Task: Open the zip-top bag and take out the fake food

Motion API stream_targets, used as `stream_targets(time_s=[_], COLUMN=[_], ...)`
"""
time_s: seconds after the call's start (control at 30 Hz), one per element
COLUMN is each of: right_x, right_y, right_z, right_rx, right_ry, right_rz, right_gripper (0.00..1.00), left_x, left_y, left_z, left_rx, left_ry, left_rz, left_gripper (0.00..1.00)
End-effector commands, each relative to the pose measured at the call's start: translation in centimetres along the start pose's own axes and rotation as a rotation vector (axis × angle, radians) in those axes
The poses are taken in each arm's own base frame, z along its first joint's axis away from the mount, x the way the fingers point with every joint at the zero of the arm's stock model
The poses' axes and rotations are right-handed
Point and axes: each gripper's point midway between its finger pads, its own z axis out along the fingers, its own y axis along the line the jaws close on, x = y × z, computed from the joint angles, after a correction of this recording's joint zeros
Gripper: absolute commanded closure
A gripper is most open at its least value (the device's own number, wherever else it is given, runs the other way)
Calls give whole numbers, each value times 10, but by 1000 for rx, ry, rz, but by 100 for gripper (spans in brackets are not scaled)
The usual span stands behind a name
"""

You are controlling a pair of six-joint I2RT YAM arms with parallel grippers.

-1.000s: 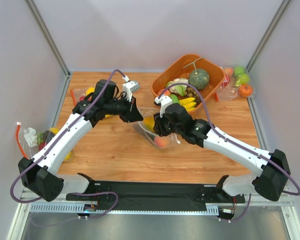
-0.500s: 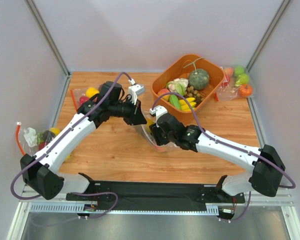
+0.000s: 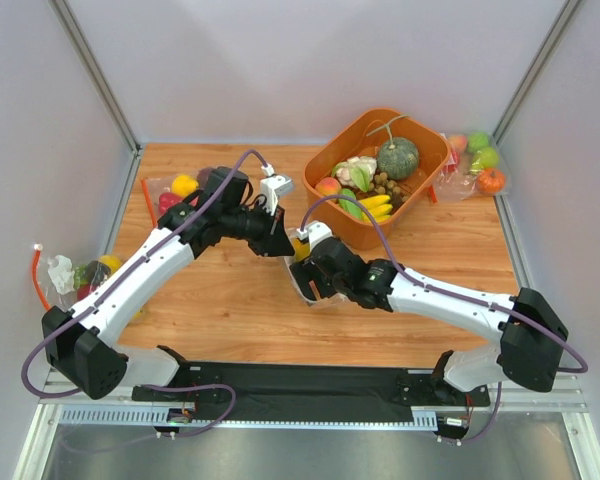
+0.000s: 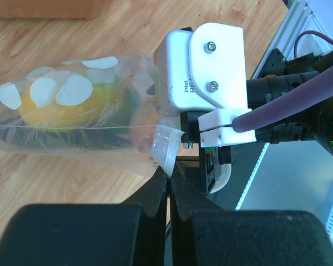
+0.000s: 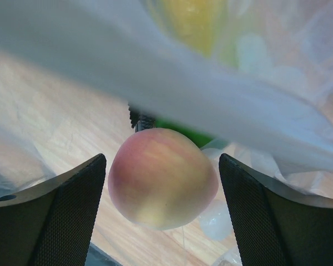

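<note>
**Left hand [image 4: 169,176] pinches the bag's edge, right hand [image 5: 162,160] spread about the peach**

We see the zip-top bag [image 4: 72,138] held up by its rim over the wooden tabletop [image 3: 230,320], between the two arms and just in front of the orange basket [image 3: 335,148]. Its clear film shows white dots. The yellow mango [image 4: 50,108] fills the closed end, and something darker and greenish lies beside it.

In the left wrist view, our left hand's fingers are pressed together on a thin fold of the bag's rim. The film is caught between them and puckers upward at the pinch. Just beyond it, the white camera housing of the right wrist sits against the bag's mouth.

In the right wrist view, our right hand's fingers stand wide apart with the peach [image 5: 162,177] in the gap between them. The peach nearly fills that gap, and we cannot tell whether either finger touches it. It appears to rest low over the wood, with a blurred sheet of bag film across the view above it. A strip of the green vegetable [image 5: 180,132] shows right behind the peach, and the mango's yellow shows farther back through the plastic.

The basket holds a grey-green pumpkin [image 3: 398,157], bananas [image 3: 377,206] and other small pieces. Plain clear bags of fruit lie at the tabletop's left [image 3: 170,190] and right [image 3: 475,160] far corners.
</note>
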Motion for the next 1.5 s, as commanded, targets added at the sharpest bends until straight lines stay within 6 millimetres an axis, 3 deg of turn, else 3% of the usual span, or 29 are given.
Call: stream_targets(time_s=[0.0, 0.5, 0.63, 0.7, 0.73, 0.83, 0.93, 1.0, 1.1, 1.47], right_x=[36, 69, 73, 71, 66, 54, 32, 19, -18, -70], right_y=[-8, -12, -14, -14, -13, -11, -8, -8, -8, -10], right_z=[7, 30, 26, 22, 18, 5, -10, -20, -42, -52], right_rx=[46, 100, 102, 97, 89, 69, 48, 38, 19, 21], right_ry=[101, 213, 228, 219, 201, 161, 80, 22, -132, -367], right_rz=[-38, -57, -56, -49, -45, -27, 8, 37, 91, 197], right_gripper=[15, 18, 54, 64, 72, 82, 86, 88, 90, 93], left_x=[-18, -18, -19, -18, -18, -19, -17, -17, -14, -10], left_y=[1, 1, 1, 2, 2, 2, 3, 4, 4, -1], left_z=[-3, -3, -5, -5, -5, -5, -5, -4, 1, 6], left_rx=[-9, -12, -18, -22, -25, -26, -25, -25, -16, -3], left_ry=[-63, -62, -66, -64, -65, -66, -60, -57, -40, -21], left_rz=[33, 35, 42, 41, 40, 43, 40, 38, 33, 47], left_gripper=[100, 100, 100, 100, 100, 100, 100, 100, 100, 100])
